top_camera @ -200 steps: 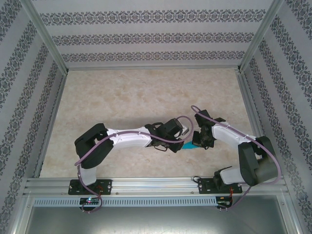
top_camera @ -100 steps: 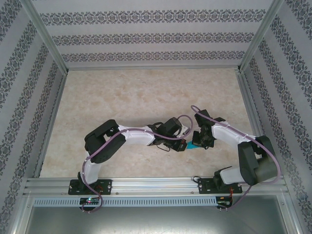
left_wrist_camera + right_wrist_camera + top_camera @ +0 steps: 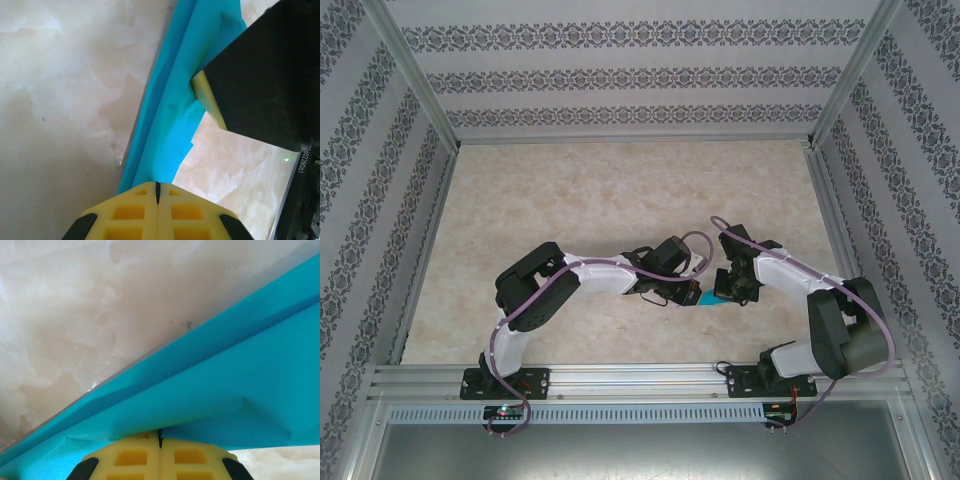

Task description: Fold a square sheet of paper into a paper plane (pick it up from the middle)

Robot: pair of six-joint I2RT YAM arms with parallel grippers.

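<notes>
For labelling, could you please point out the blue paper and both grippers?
blue paper [image 3: 235,375], right wrist view, middle panel.
left gripper [image 3: 156,186], left wrist view, fingertip seam.
right gripper [image 3: 160,437], right wrist view, fingertip seam.

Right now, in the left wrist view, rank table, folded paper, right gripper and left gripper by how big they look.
1. table, largest.
2. folded paper and right gripper look about alike; the gripper's nearness makes it unsure.
3. left gripper, smallest showing.

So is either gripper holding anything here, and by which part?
Both pinch the folded turquoise paper: the left gripper is shut on one end, the right gripper on a side edge.
</notes>
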